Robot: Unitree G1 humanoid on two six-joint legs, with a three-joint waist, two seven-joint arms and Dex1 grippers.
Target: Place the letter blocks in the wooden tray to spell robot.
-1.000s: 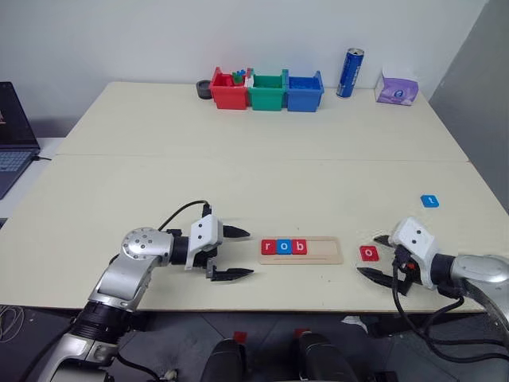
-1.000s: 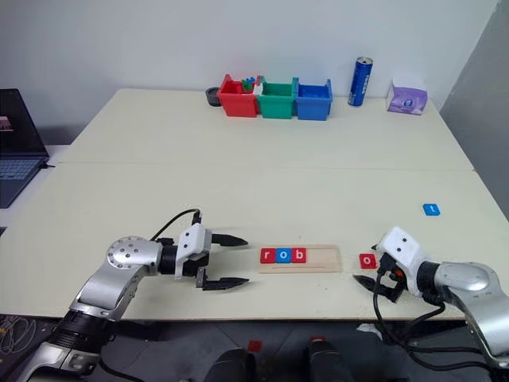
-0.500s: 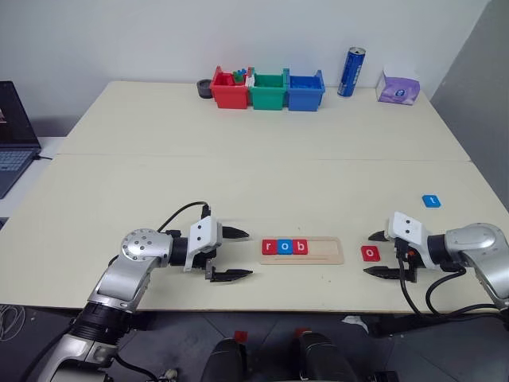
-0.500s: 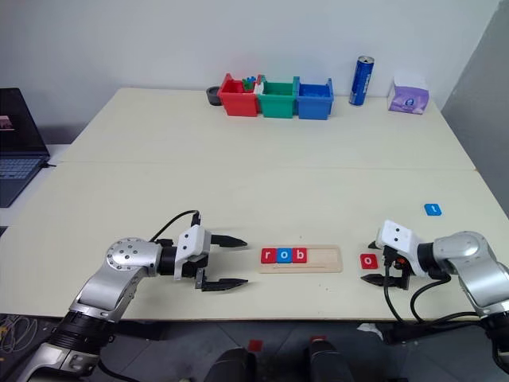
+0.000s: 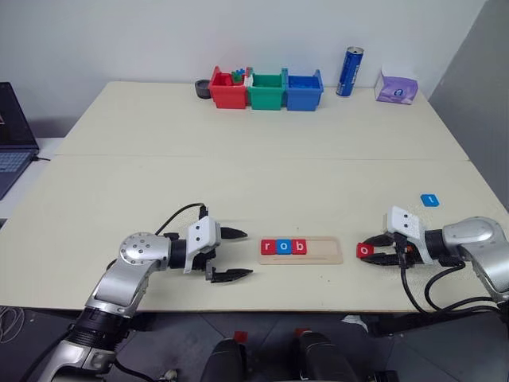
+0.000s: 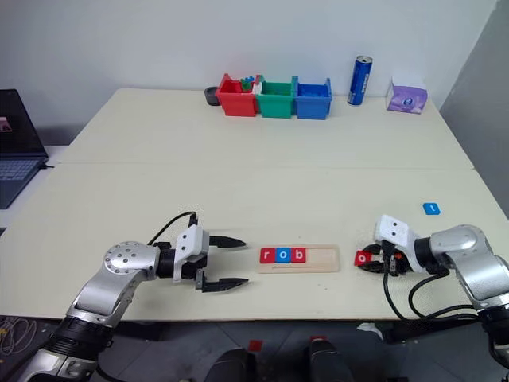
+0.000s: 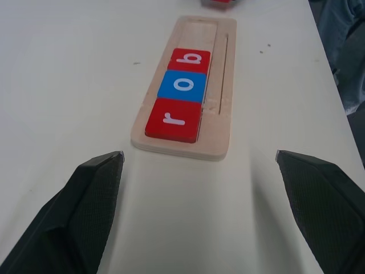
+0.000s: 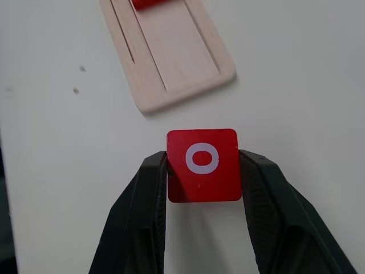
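The wooden tray (image 5: 322,250) lies near the table's front edge with three letter blocks in its left half: red r (image 7: 174,119), blue o (image 7: 182,86) and red b (image 7: 190,59). My right gripper (image 5: 367,251) is shut on a red o block (image 8: 202,165), gripped by two opposite edges just off the tray's right end (image 8: 171,63). A blue t block (image 5: 430,200) lies alone on the table at the far right. My left gripper (image 5: 248,253) stands open just left of the tray, pointing at it, with nothing between its fingers.
Red (image 5: 229,89), green (image 5: 267,90) and blue (image 5: 305,90) bins stand in a row at the table's far edge. A blue can (image 5: 351,72) and a purple tissue pack (image 5: 397,87) stand to their right. A laptop (image 5: 12,135) sits off the table's left side.
My right gripper has swung left and closed its jaws on the red o block, which now sits slightly closer to the tray. The left arm has stayed in place.
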